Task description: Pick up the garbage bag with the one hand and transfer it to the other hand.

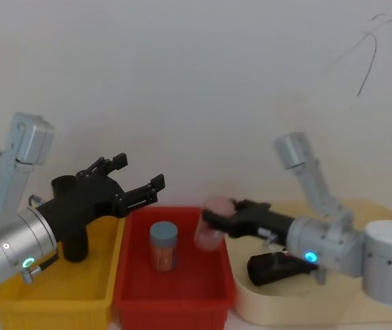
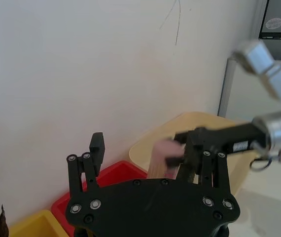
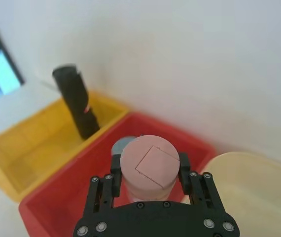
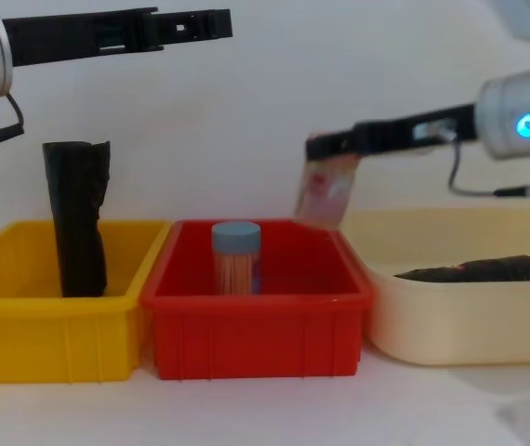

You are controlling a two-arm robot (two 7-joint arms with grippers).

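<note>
Open air is left above the three bins.
A pink-lidded jar is gripped over the red bin by the right gripper; the left gripper is held level, fingers apart.

no readable text, labels apparently blurred

Glossy plastic yellow bin, glossy plastic red bin, matt crinkled black plastic garbage bag

Looks like a lab or robot test setup: plain white wall, white surface holding a row of sorting bins, yellow bin, red bin, cream tub. A window frame sits off to the side.
</note>
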